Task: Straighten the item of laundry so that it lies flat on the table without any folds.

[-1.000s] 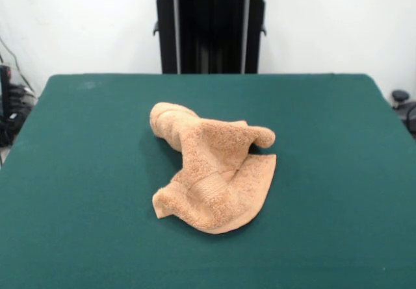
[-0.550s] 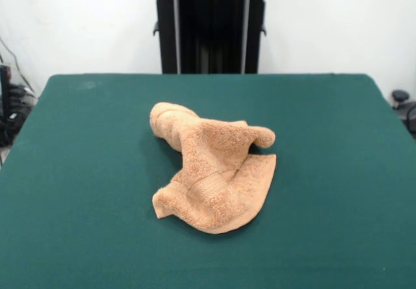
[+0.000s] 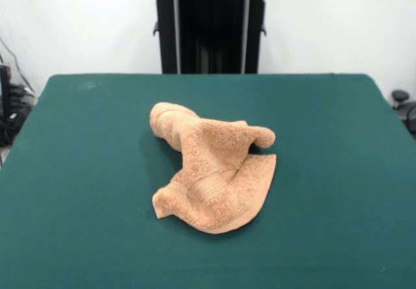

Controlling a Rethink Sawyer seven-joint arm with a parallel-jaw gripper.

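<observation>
Robot's hand does not appear in the front view, so nothing can be said about its state. The orange-tan towel (image 3: 213, 172) lies crumpled near the middle of the green worktop (image 3: 78, 172), with thick folds. One rolled end points to the far left, another to the right. A flat woven band shows on the near part.

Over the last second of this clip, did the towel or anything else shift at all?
Nothing visibly changed. The towel lies crumpled and folded near the middle of the green table, in the same shape and spot as before. No gripper or arm appears in any of the pictures, so nothing was taken hold of or let go.
</observation>
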